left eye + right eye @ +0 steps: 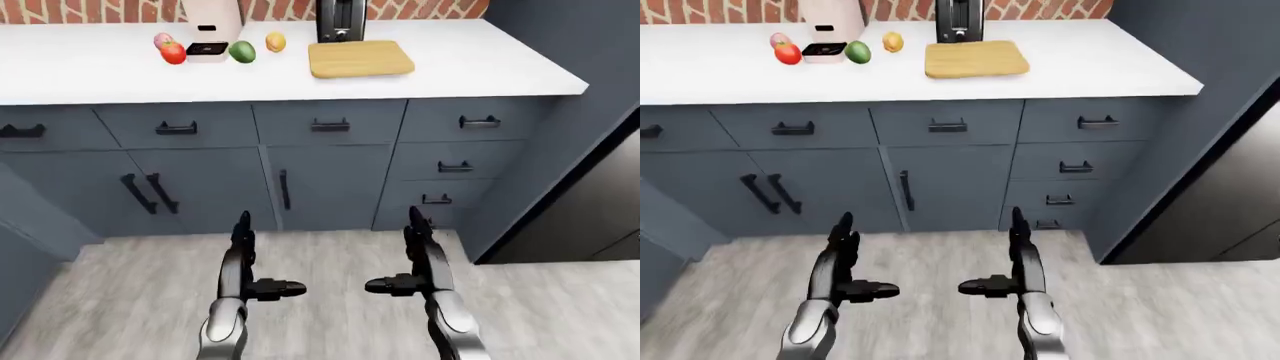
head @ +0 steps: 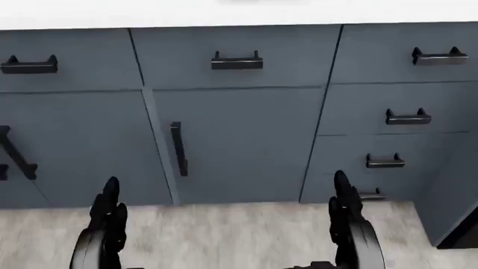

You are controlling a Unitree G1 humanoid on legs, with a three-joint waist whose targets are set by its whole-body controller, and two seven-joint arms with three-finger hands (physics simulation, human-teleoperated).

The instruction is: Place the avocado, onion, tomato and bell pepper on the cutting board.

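Left robot hand (image 1: 243, 259): raised low in the left-eye view, fingers spread and pointing up, thumb turned inward, holding nothing.
Right robot hand (image 1: 420, 255): level with the left one, likewise spread wide and empty, its thumb facing the other hand's.
Floor (image 1: 330, 255): pale wood planks beneath both hands.
Cabinets (image 1: 330, 172): grey-blue doors and drawers with black handles, standing between the hands and the worktop above.
Desk (image 1: 480, 64): white top across the upper part of the left-eye view, well apart from both hands.
Cutting board (image 1: 360, 58): light wood, bare, lying flat up and slightly left of the right robot hand.
Bell pepper: yellowish, left of the board, near the brick wall.
Avocado (image 1: 242, 51): green, left of the bell pepper, almost straight above the left robot hand.
Tomato (image 1: 173, 53): red, farther left.
Onion: pinkish, partly hidden behind the tomato.
Pale appliance (image 1: 210, 30): standing between tomato and avocado.
Black appliance (image 1: 340, 21): upright just above the board.
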